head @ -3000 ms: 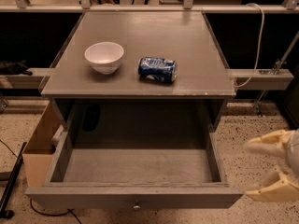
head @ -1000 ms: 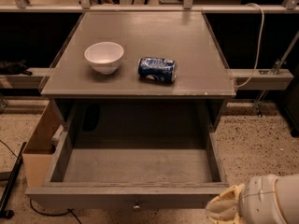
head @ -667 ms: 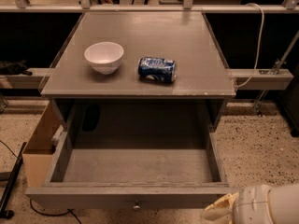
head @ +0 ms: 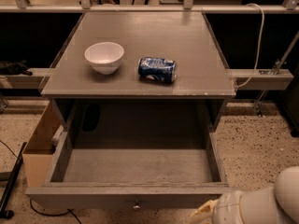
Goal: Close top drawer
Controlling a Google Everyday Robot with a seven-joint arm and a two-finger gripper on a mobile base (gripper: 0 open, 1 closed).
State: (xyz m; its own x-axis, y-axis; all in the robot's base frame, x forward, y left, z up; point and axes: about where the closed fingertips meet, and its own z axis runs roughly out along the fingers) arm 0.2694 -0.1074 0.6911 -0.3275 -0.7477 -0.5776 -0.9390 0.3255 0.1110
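The top drawer (head: 135, 168) of the grey table is pulled far out and its inside is bare but for a dark oval object at the back left. Its flat front panel (head: 93, 199) runs along the bottom of the camera view, with a small round metal knob (head: 136, 204) at centre. My gripper (head: 204, 214) is at the bottom right, just in front of the front panel and to the right of the knob. Only its cream tip shows beyond the white arm (head: 261, 204), and the rest is cut off by the picture's lower edge.
A white bowl (head: 104, 56) and a blue can (head: 157, 69) lying on its side sit on the tabletop (head: 187, 41). A cardboard box (head: 39, 143) stands left of the drawer. A white cable (head: 256, 36) hangs at the right and a black cable (head: 10, 183) lies on the floor.
My gripper has moved from the right side of the drawer down and left, then sunk lower at the bottom edge. The drawer stays open; bowl and can have not moved.
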